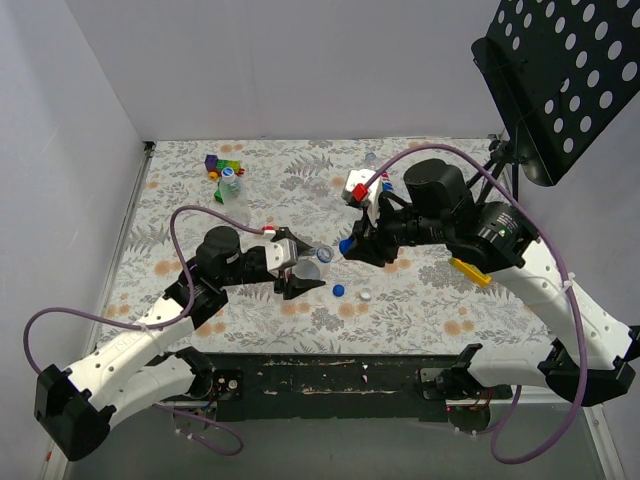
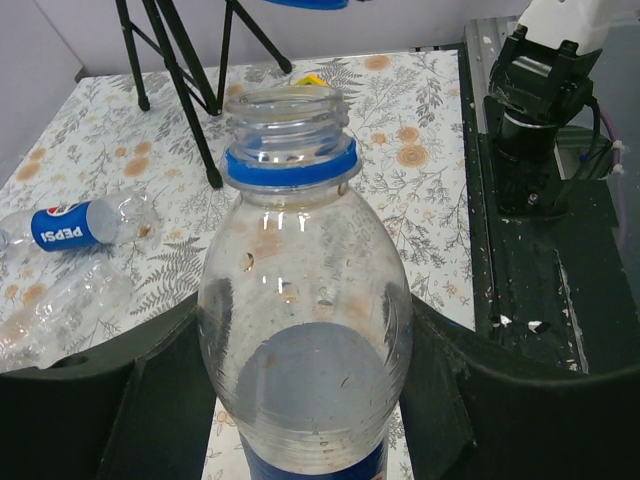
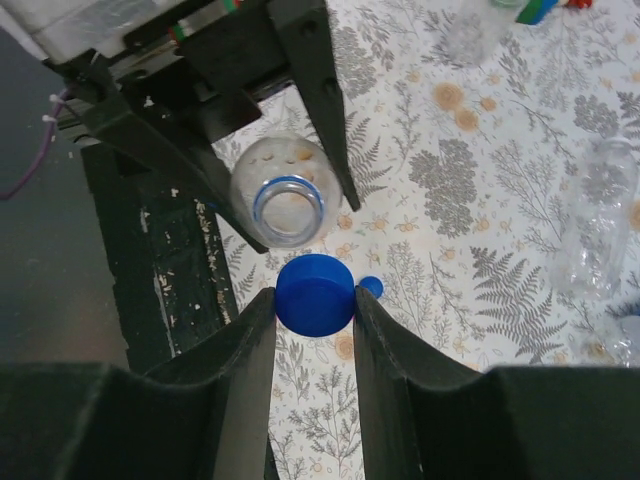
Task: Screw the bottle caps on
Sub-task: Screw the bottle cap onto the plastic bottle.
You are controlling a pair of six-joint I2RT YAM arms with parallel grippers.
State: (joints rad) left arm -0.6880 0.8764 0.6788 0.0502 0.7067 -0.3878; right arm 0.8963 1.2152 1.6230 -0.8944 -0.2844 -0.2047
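My left gripper (image 1: 298, 272) (image 2: 305, 400) is shut on a clear bottle (image 2: 300, 300) with a blue neck ring, holding it by its body. The bottle's mouth (image 3: 287, 203) is open and bare. In my right gripper (image 1: 346, 246) (image 3: 314, 300) a bright blue bottle cap (image 3: 314, 294) is pinched between both fingers, just beside and above that mouth, not touching it. A loose blue cap (image 1: 339, 291) (image 3: 371, 287) and a white cap (image 1: 366, 295) lie on the table below the grippers.
A Pepsi-labelled bottle (image 2: 75, 222) and a crinkled clear one (image 2: 50, 310) lie on the flowered table. Another bottle (image 1: 230, 185) stands by toy blocks (image 1: 215, 165) at the back left. A black music stand (image 1: 560, 80) rises at the back right.
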